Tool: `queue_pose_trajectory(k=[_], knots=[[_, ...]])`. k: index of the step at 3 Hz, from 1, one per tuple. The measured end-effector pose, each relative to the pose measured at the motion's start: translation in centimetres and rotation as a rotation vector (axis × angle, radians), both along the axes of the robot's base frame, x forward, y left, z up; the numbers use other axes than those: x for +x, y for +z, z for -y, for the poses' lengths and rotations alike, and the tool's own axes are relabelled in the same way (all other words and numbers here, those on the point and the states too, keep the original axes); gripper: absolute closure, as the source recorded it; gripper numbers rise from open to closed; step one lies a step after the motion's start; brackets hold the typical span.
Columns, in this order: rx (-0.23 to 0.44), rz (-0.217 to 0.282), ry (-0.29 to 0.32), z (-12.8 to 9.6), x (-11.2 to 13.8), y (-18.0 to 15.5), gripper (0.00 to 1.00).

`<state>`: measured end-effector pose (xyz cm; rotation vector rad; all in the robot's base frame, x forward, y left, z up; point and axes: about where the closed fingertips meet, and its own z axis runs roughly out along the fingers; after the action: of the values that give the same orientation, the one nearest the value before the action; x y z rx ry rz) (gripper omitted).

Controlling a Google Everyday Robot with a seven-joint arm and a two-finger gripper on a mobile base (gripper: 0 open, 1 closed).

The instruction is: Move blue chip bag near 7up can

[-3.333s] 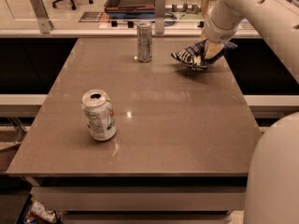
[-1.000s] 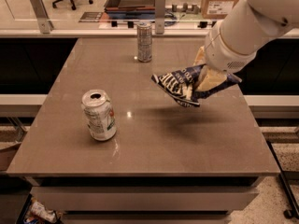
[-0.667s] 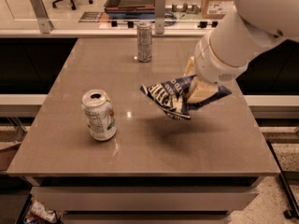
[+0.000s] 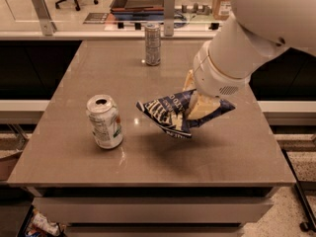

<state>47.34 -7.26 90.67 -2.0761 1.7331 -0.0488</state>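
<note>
While the blue chip bag (image 4: 170, 113) hangs clear of the tabletop (image 4: 232, 154), the robot's end effector (image 4: 196, 107) has it pinched at the end farther from the 7up can (image 4: 104, 121), jaws starting to open on the crumpled foil. The bag's shadow (image 4: 165, 143) falls on the bare surface just beneath it. By the look of things the pick-up is done and most of the carry too: the bag's near tip is close to the can, though a clear gap separates them. What appears left is a short stretch of travel toward the can, a lowering to the surface, and the release.

The 7up can stands upright near the front edge, its top showing a dark opening; whether any drink is inside cannot be told. A slim silver can (image 4: 152, 44) stands upright at the far edge, well apart from both, its top too indistinct to read. The bag's contents are hidden by its folds.
</note>
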Motion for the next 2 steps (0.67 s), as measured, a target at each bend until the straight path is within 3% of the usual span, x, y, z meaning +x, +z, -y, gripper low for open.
queue_pose_trajectory(k=[2], knots=[[-0.002, 0.006, 0.003, -0.17, -0.17, 0.27, 0.38]])
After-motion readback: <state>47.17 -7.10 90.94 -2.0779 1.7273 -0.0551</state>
